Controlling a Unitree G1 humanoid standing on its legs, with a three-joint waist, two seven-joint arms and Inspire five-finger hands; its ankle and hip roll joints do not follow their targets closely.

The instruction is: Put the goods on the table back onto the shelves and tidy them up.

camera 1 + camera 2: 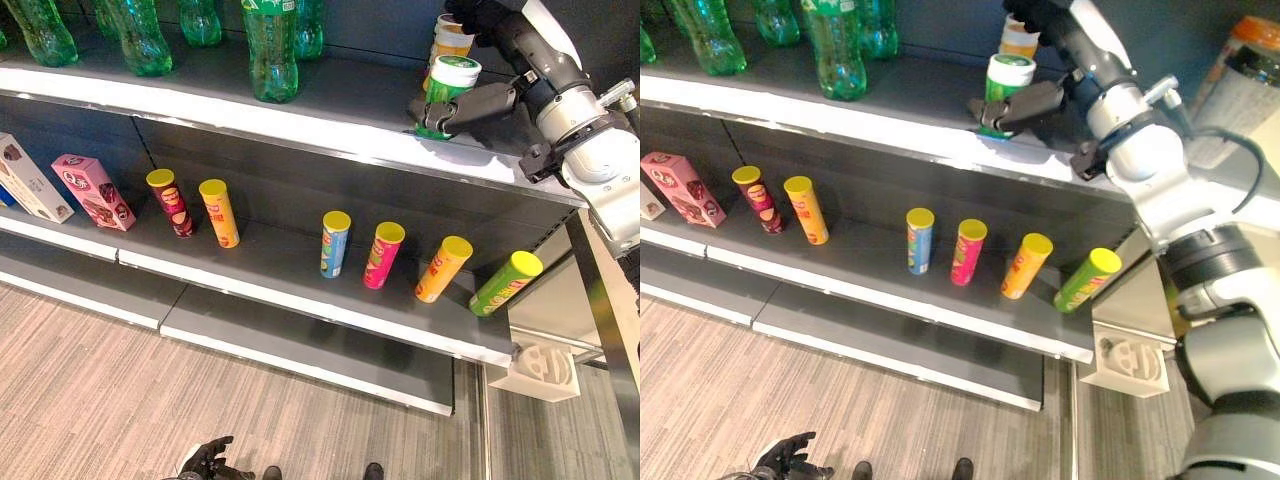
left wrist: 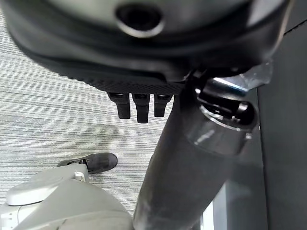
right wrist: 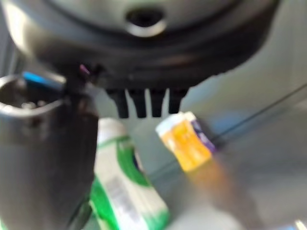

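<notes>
Touching green cup (image 1: pixel 447 92) w/ right hand (image 1: pixel 470 105)

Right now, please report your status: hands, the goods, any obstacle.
Right hand at the green cup on the upper shelf, grip unclear. Left hand low, open, holding nothing. Orange cup stands close behind the green one.

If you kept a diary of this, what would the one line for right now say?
right hand: thumb against green cup on top shelf | orange cup behind | left hand: low, idle, relaxed | chip cans: middle shelf
</notes>
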